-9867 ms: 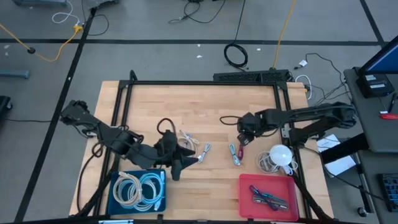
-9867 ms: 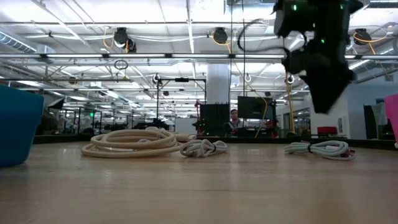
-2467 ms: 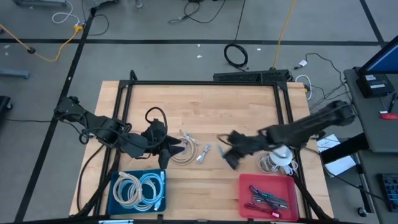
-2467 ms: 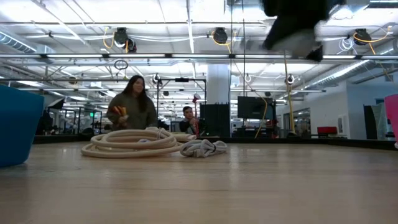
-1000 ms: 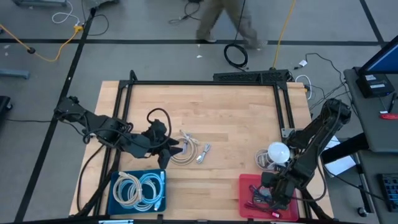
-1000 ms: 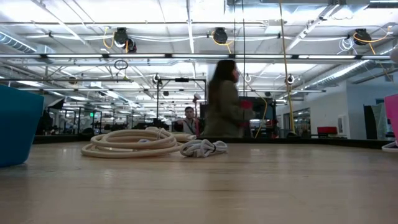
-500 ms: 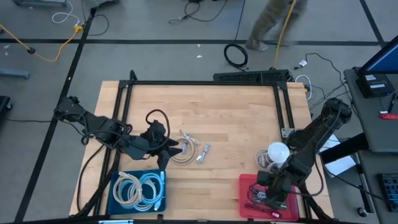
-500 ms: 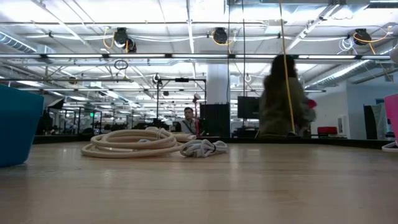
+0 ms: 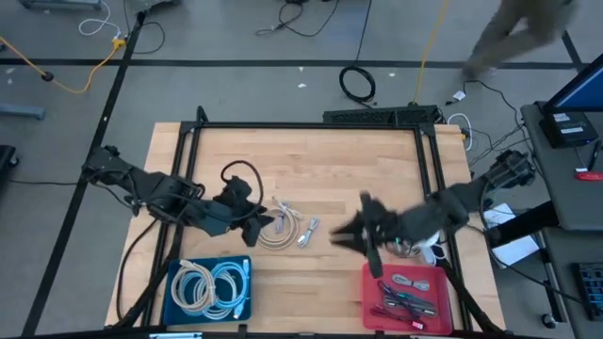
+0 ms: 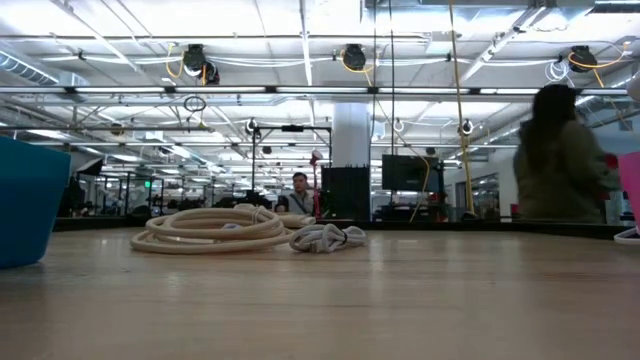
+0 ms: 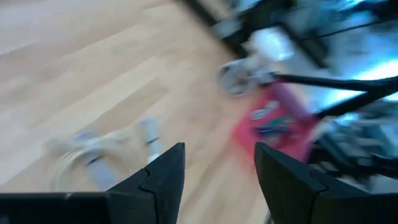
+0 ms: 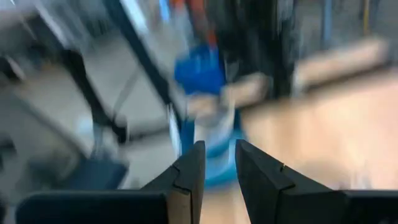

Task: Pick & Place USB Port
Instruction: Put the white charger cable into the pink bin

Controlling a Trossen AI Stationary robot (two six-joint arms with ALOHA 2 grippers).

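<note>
Several cables already lie in the red tray point(image 9: 438, 281); pale cables point(image 9: 287, 229) remain mid-table. The right end effector point(image 9: 363, 235), released and empty, hangs near the tray's far-left corner. The left end effector point(image 9: 259, 226), parted and empty, hovers beside the pale cables.

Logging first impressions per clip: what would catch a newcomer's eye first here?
The red tray at the table's front right, strewn with small cables, stands out, with the right tool just left of it, empty. Front left, a blue bin holds coiled cords, and the left tool sits beside a pale cable pile.

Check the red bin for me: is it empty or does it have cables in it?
Not empty. The high view shows several cables lying inside the red bin, including a pale one near its upper edge.
</note>
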